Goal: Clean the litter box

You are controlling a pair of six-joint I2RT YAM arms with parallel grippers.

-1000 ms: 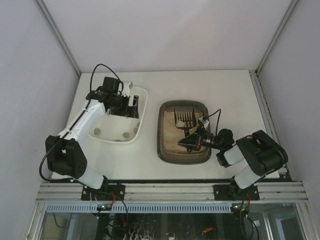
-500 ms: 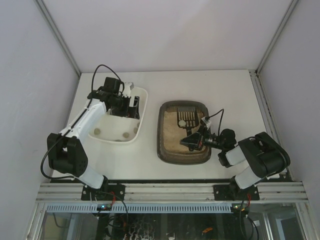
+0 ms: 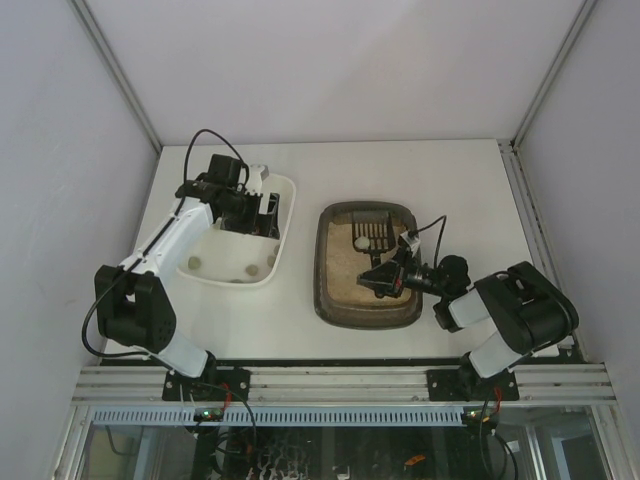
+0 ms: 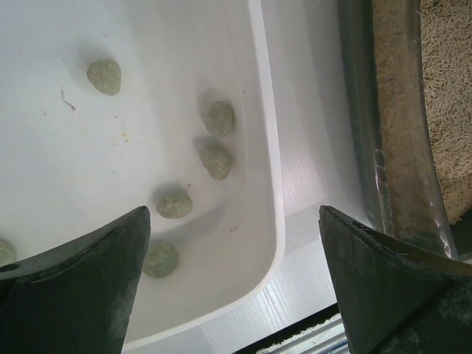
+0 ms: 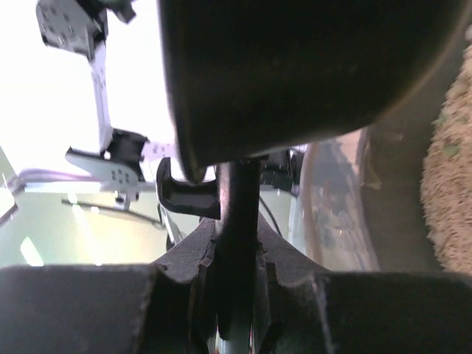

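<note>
scoop (image 3: 372, 232) pinched in my right gripper (image 3: 383, 281), over the far end of the litter box (image 3: 322, 275)
the right gripper's fingers are pressed together on the black slotted scoop's handle; its head sits over the beige litter (image 3: 345, 285) near the far wall, and i cannot tell whether it touches. the litter box lies on the table (image 3: 470, 180) right of centre, just beside the white tray (image 3: 287, 240). my left gripper (image 3: 266, 214) hangs over that tray's far right corner, fingers spread wide, holding nothing. several greenish clumps (image 4: 218, 118) lie on the tray floor.
</note>
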